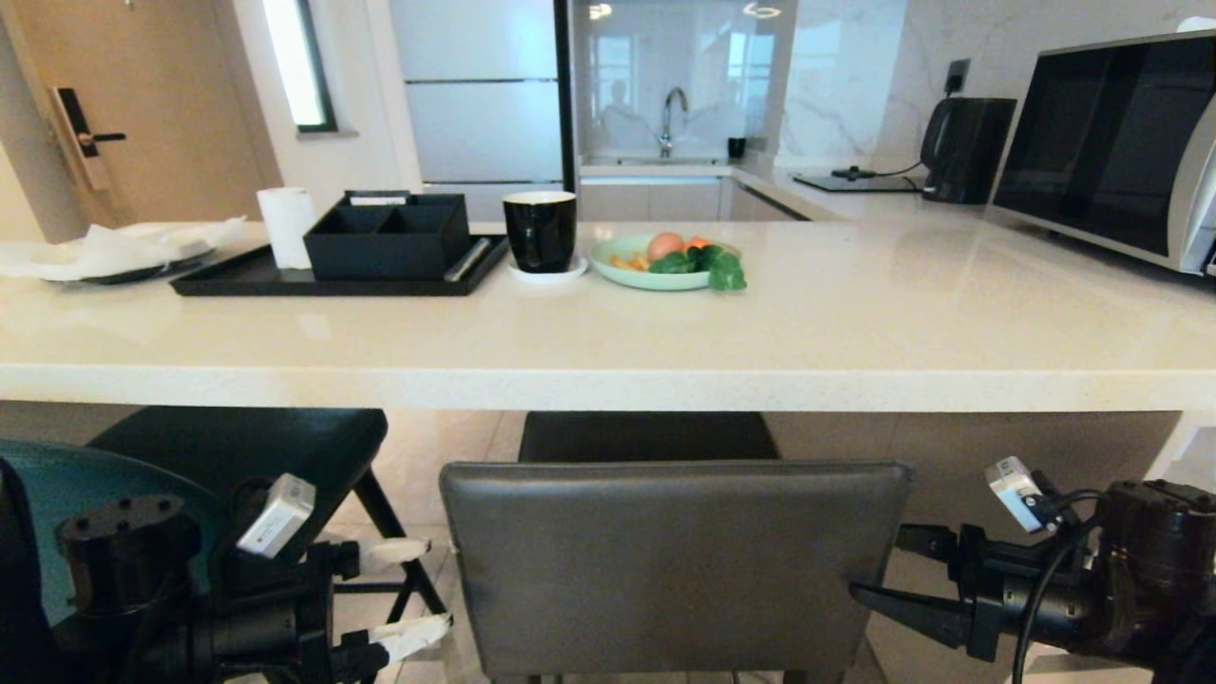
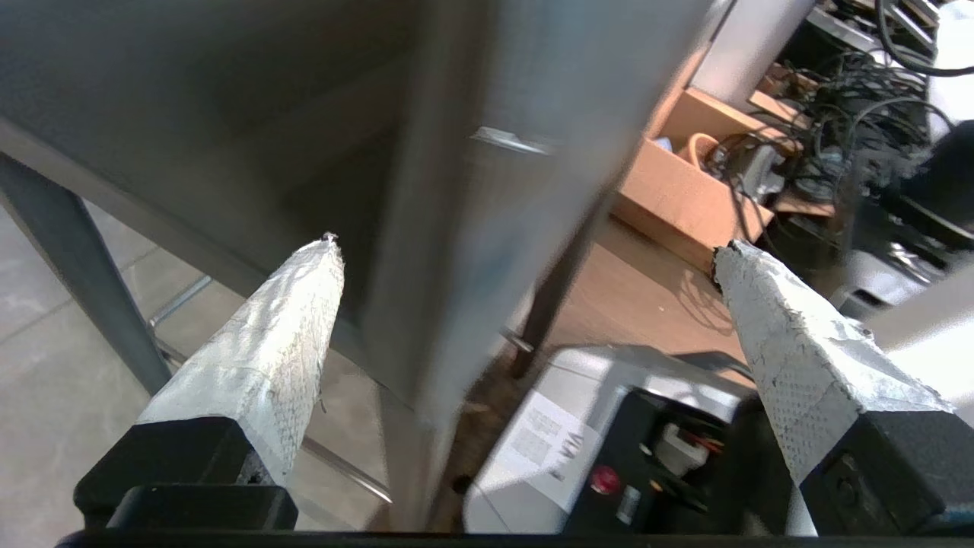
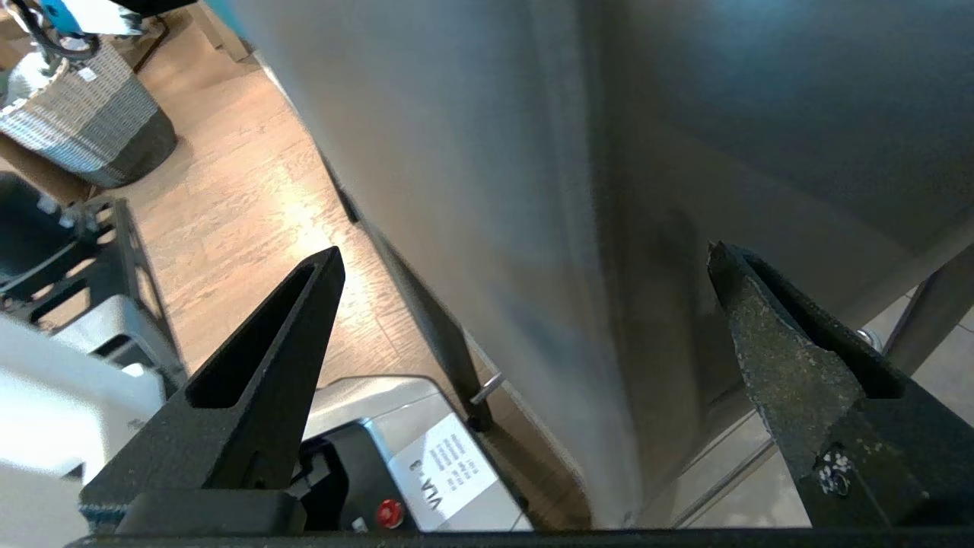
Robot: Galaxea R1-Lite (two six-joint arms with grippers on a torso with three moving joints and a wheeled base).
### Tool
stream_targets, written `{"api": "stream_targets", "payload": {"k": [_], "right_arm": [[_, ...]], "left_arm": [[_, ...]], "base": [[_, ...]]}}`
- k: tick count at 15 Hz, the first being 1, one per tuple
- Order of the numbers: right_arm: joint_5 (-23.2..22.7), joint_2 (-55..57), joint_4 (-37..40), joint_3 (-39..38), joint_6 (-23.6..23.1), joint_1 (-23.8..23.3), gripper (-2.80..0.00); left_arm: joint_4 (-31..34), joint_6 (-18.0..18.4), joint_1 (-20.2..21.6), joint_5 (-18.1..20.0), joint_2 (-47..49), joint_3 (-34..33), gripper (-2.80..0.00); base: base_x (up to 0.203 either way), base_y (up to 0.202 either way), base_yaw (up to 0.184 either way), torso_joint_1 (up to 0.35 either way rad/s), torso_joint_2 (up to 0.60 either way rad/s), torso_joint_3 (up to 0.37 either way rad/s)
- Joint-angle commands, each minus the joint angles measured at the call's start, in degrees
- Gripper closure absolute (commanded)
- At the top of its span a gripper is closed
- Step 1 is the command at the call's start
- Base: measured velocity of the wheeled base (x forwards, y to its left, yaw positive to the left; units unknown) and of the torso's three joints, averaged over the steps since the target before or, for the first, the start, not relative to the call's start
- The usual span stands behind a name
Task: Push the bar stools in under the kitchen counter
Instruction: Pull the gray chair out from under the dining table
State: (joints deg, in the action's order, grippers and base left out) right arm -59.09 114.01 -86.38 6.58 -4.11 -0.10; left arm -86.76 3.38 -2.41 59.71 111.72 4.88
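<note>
The dark-grey bar stool (image 1: 674, 560) stands in the middle with its back toward me and its seat partly beneath the kitchen counter (image 1: 608, 380). At the left is the teal bar stool (image 1: 57, 494), its black seat (image 1: 247, 446) under the counter edge. My left gripper (image 1: 427, 594) is open at the grey back's left edge. In the left wrist view that edge (image 2: 487, 190) runs between the white-taped fingers (image 2: 266, 358). My right gripper (image 1: 879, 570) is open at the back's right edge. The stool's side (image 3: 472, 152) passes between its black fingers (image 3: 259, 380). I cannot tell whether either gripper touches the stool.
On the counter are a black tray (image 1: 237, 280) with an organiser box, a paper roll (image 1: 285, 226), a black mug (image 1: 540, 230) and a green plate (image 1: 627, 271) of food. A microwave (image 1: 1111, 142) stands at the right. My base (image 2: 578, 426), a cardboard box (image 2: 685, 190) and a wicker basket (image 3: 84, 122) are behind.
</note>
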Motion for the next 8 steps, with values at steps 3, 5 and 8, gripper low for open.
{"api": "stream_targets", "payload": {"k": [3, 5, 8], "right_arm": [[-1.9, 3.3, -0.5, 3.6, 0.8, 0.3, -2.8], [-2.5, 3.7, -0.5, 4.6, 0.8, 0.7, -2.8], [-4.5, 3.9, -0.5, 5.8, 2.0, 2.8, -2.8]], "left_arm": [[-0.9, 0.0, 1.0, 0.1, 5.4, 4.4, -2.8], [-0.9, 0.0, 1.2, 0.1, 5.6, 4.8, -2.8], [-0.9, -0.1, -2.8, 0.0, 5.8, 6.9, -2.8]], "base": [[0.0, 0.0, 0.0, 0.0, 0.0, 0.0], [0.0, 0.0, 0.0, 0.0, 0.0, 0.0], [0.0, 0.0, 0.0, 0.0, 0.0, 0.0]]}}
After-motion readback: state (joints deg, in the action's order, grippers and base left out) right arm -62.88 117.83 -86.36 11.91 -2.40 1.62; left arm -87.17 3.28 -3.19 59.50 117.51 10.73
